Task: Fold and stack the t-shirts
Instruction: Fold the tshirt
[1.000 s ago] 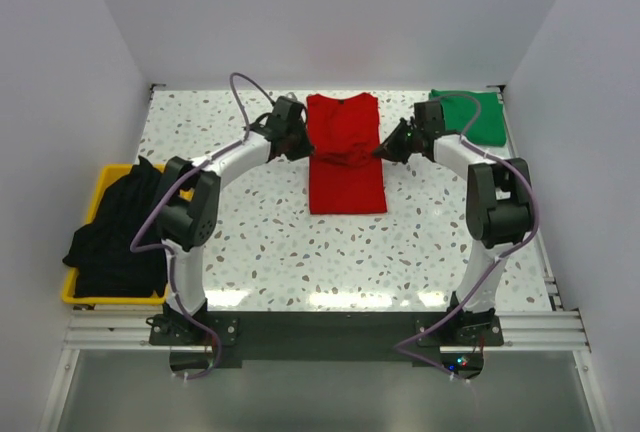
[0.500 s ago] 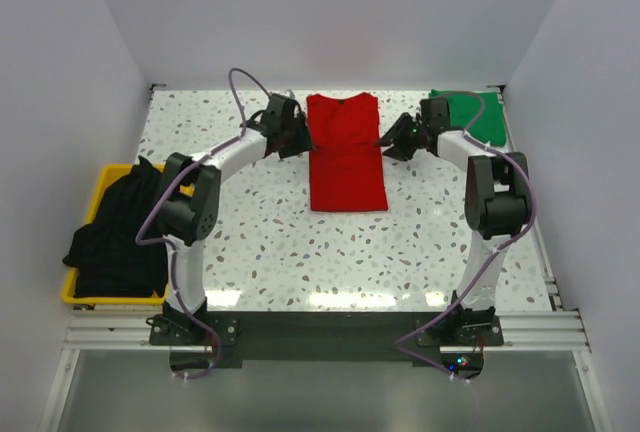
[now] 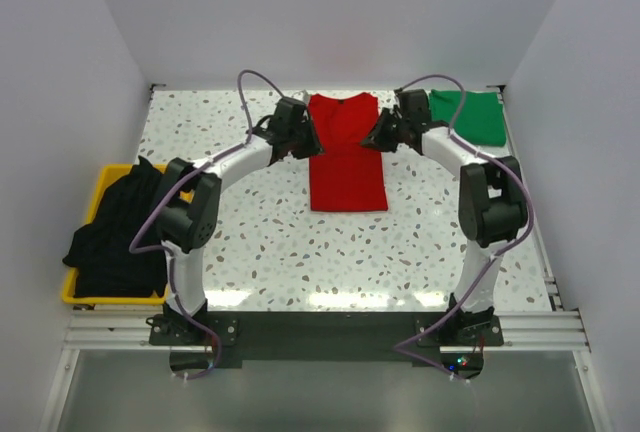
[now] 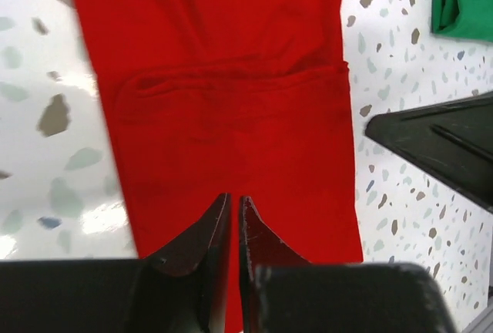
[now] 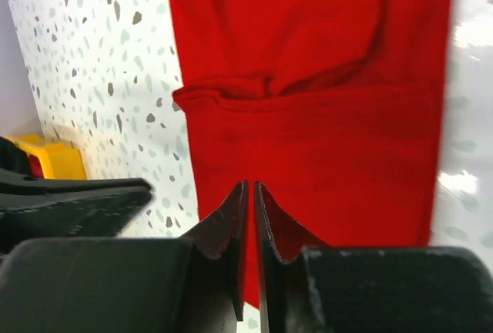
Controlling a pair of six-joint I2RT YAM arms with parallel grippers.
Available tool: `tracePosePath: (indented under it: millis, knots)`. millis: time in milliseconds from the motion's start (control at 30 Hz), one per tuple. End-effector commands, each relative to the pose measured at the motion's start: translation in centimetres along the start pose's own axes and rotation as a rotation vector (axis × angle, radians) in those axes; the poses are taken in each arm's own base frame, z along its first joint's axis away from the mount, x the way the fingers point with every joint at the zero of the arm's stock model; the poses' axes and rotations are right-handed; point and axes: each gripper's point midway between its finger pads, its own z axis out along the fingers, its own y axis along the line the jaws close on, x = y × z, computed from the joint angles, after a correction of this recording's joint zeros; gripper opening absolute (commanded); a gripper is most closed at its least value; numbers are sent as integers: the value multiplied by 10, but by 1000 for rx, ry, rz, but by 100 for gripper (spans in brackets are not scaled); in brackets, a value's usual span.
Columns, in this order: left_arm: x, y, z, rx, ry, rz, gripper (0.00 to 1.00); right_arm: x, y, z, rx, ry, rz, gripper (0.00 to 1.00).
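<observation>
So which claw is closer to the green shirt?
Right. The right claw is at the right edge of the red shirt, just left of the green shirt. The left claw is at the red shirt's left edge, farther away.

Red tee (image 3: 346, 167), green tee (image 3: 475, 117), blk tee (image 3: 115, 232), yellow bin (image 3: 115, 299), white speckled tbl (image 3: 300, 242).

Bright, even overhead light (glare streaks the near tabletop (image 3: 330, 297)).
</observation>
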Motion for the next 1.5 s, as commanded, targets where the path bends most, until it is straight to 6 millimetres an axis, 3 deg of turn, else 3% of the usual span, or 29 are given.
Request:
tracePosePath:
  millis: [0,133,333,467,700,833,1133,1300,1467]
  knots:
    - [-16,-33,20,122,-39,14,12,-8,21,21,-47,-2,-66,10]
    - [-26,-47,36,183,-54,28,9,-15,32,41,-86,5,-73,7]
    - [-28,-40,68,175,-62,43,9,-13,21,73,-78,46,-61,6]
    - [-22,-12,89,83,-61,29,9,-5,4,90,-53,77,-43,6]
    - [1,38,102,-75,-35,-12,6,1,-24,103,23,88,-42,6]
    - [13,54,101,-131,-14,-17,5,8,-34,103,59,95,-58,6]
    - [27,64,92,-148,5,-30,2,34,-66,104,148,182,-69,7]
    - [30,68,81,-160,-16,-42,1,50,-73,95,169,208,-70,7]
    - [50,75,66,-157,4,-72,0,72,-75,87,172,245,-80,6]
